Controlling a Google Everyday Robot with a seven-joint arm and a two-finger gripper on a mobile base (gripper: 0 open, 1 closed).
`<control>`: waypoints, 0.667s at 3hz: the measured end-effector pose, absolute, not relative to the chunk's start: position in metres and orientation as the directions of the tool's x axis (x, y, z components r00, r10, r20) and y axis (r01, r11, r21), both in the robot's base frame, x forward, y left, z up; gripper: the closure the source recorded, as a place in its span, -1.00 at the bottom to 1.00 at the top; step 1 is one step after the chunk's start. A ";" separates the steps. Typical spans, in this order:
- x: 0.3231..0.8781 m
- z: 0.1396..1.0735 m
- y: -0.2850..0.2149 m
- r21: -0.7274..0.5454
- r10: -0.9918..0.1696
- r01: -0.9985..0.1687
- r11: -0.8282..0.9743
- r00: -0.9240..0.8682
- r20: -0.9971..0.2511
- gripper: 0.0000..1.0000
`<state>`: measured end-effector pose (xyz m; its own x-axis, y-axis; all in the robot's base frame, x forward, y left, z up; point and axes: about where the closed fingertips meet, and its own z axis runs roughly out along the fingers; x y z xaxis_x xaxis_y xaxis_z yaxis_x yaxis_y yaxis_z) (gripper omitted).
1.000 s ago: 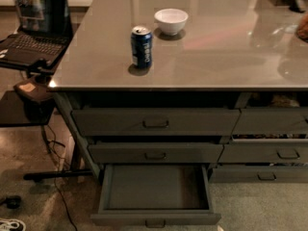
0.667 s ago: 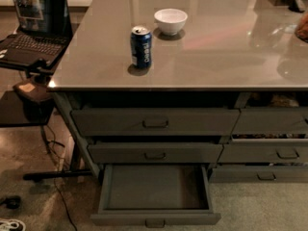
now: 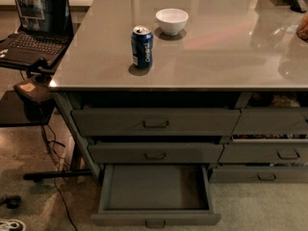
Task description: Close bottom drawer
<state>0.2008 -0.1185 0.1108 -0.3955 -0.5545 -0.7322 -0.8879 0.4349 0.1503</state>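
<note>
Dark grey bottom drawer open, floor bare | gripper out of view, grip: cannot tell

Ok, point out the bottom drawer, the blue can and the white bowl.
bottom drawer (image 3: 156,186), camera view, bare floor.
blue can (image 3: 142,48), camera view, side label.
white bowl (image 3: 172,27), camera view, outer wall.
gripper: not in view.

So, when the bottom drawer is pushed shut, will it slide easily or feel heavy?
Probably light: the bottom drawer is shallow and its floor is bare. It looks rigid, so a push near the pull should likely slide it straight. The gripper is out of view.
</note>
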 end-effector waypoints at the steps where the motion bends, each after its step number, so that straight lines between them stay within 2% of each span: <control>1: 0.205 0.108 -0.115 0.158 -0.552 -0.891 0.426 -0.394 -0.734 -1.00; 2: 0.248 0.091 -0.098 0.151 -0.553 -0.900 0.410 -0.377 -0.743 -1.00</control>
<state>0.2475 -0.0982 0.0908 -0.3766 -0.5535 -0.7429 -0.8995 0.4100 0.1506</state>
